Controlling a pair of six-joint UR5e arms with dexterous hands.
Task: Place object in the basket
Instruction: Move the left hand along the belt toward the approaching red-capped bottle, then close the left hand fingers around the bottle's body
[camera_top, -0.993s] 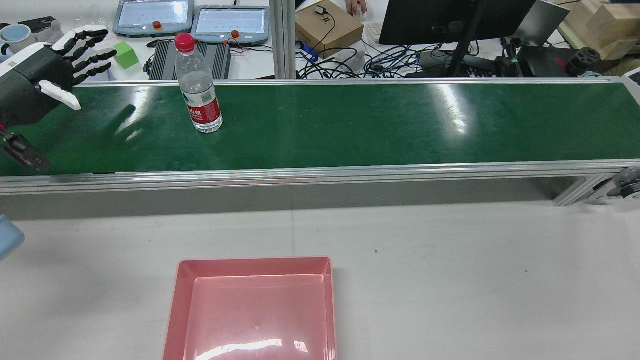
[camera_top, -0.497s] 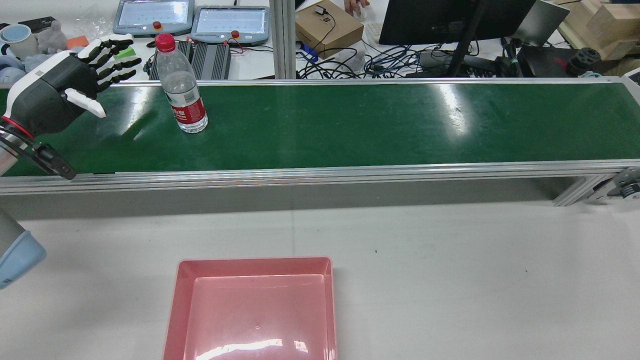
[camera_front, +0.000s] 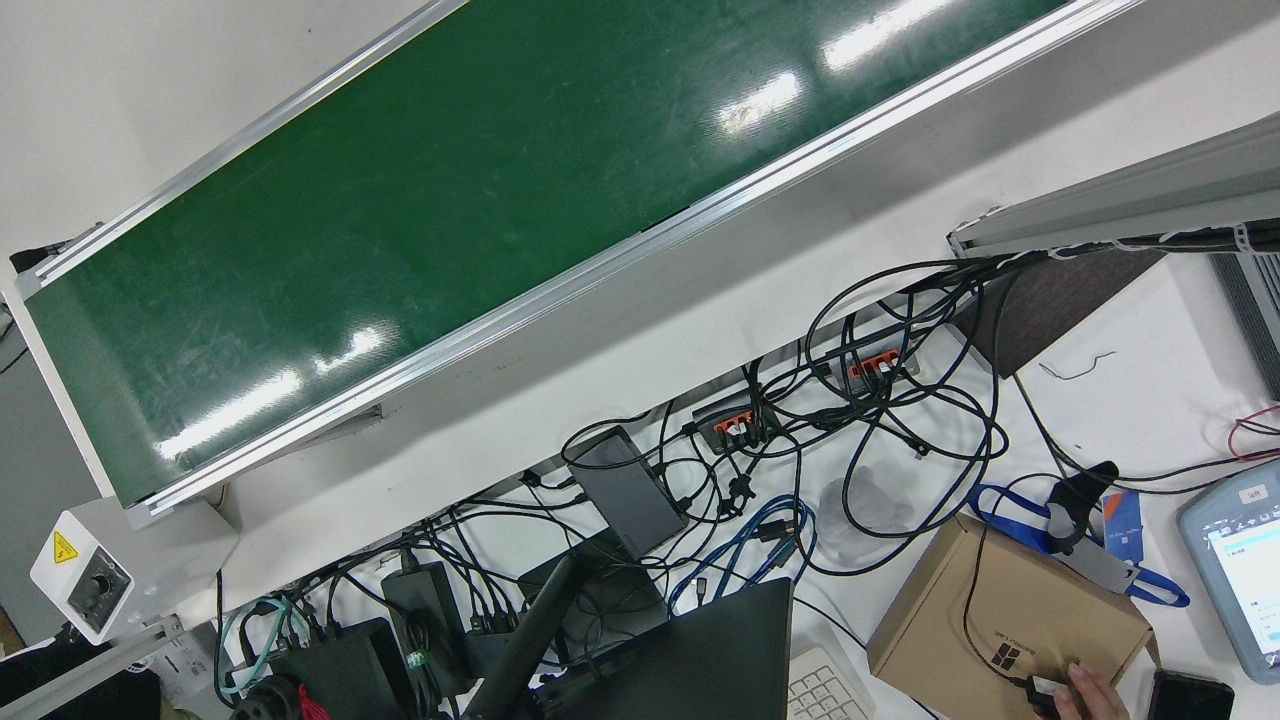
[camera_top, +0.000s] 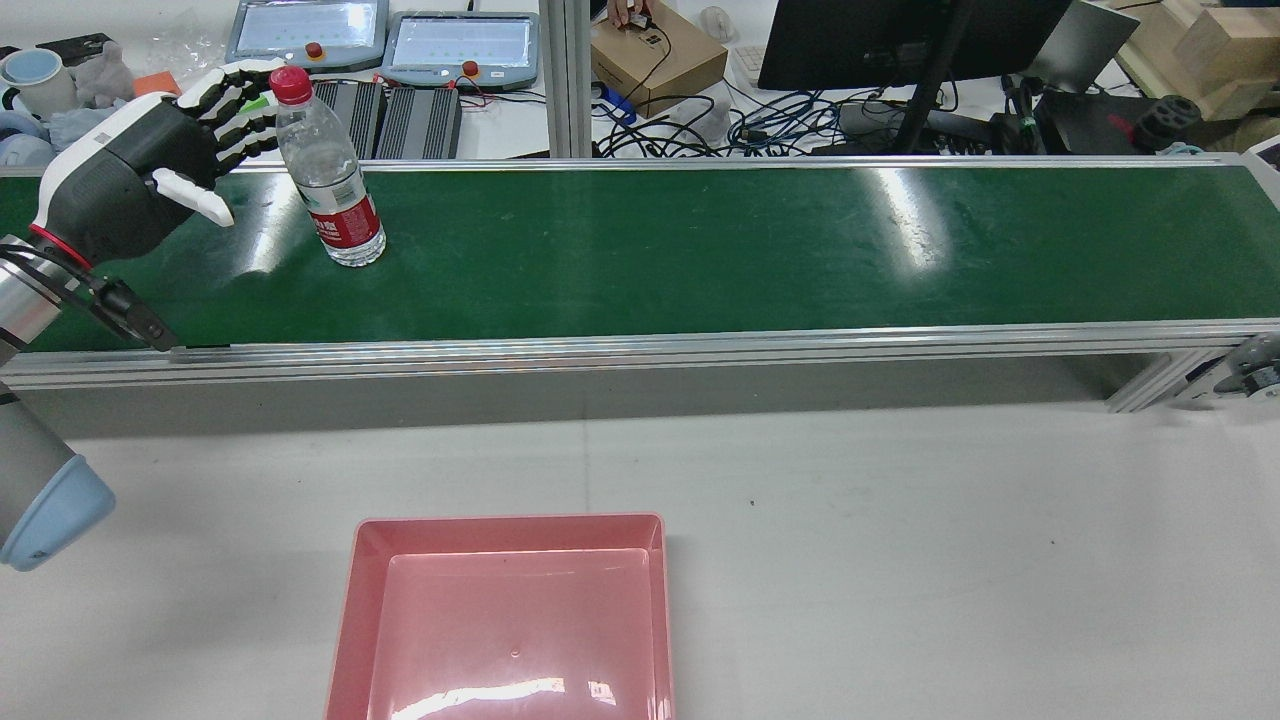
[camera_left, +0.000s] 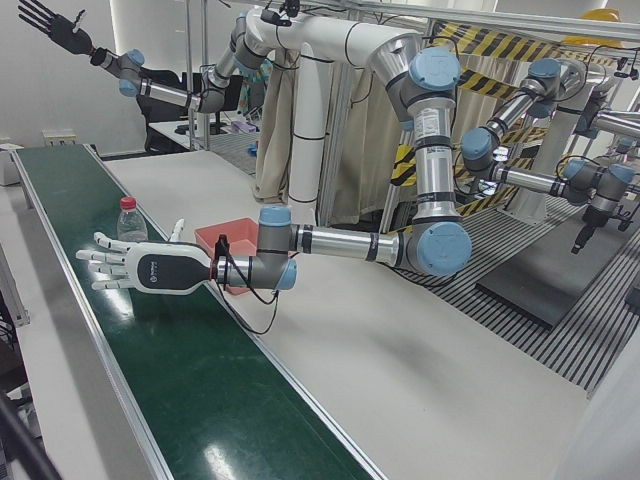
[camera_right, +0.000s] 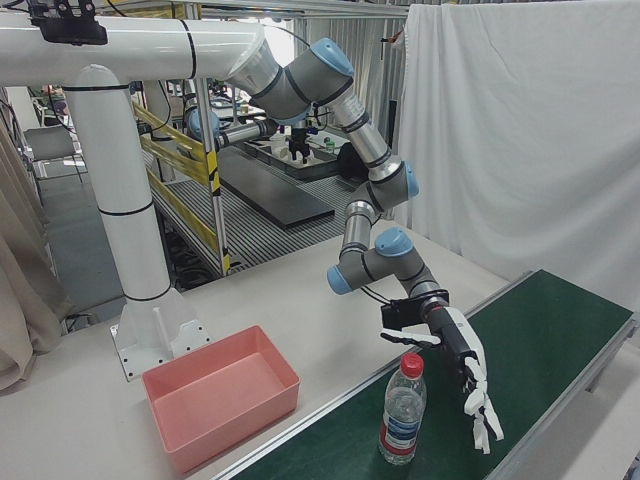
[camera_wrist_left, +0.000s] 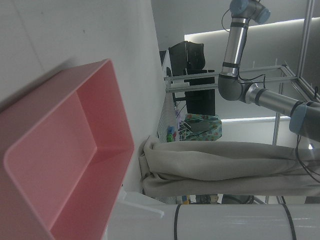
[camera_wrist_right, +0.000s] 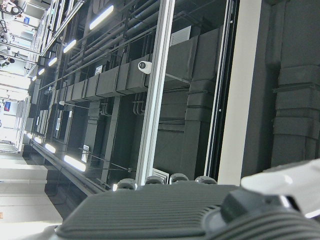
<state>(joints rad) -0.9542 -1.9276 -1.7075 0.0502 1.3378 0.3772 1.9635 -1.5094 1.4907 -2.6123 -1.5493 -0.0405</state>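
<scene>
My left hand (camera_top: 140, 175) is hanging wide open over the left end of the green belt (camera_top: 700, 250), fingers spread and gripping nothing. A second ago it was sitting right at the view's left edge. It is now coming in along the belt, and its fingertips (camera_top: 245, 100) are level with the bottle's red cap. My right hand (camera_left: 48, 22) is raised high above the station with its fingers fanned out, also empty.

The belt is running across the far side of the white table (camera_top: 900, 550). The pink basket (camera_top: 510, 620) is sitting empty on the table's near side, left of centre, where it was before. The water bottle (camera_top: 330, 190) is standing upright midway across the belt. It has drifted steadily toward the left end over the last second, closing on my hand.

From behind, the fingertips are overlapping the bottle's neck, so I cannot tell whether they are touching it. The right-front view is showing the hand (camera_right: 462, 360) just beside the bottle (camera_right: 402, 410), palm turned toward it, with what looks like a gap between them. The front view is catching only a bare stretch of belt (camera_front: 450, 200) and the cable clutter beyond. The left hand view is showing the basket (camera_wrist_left: 60, 165) and the room beyond, and the right hand view only the ceiling.
</scene>
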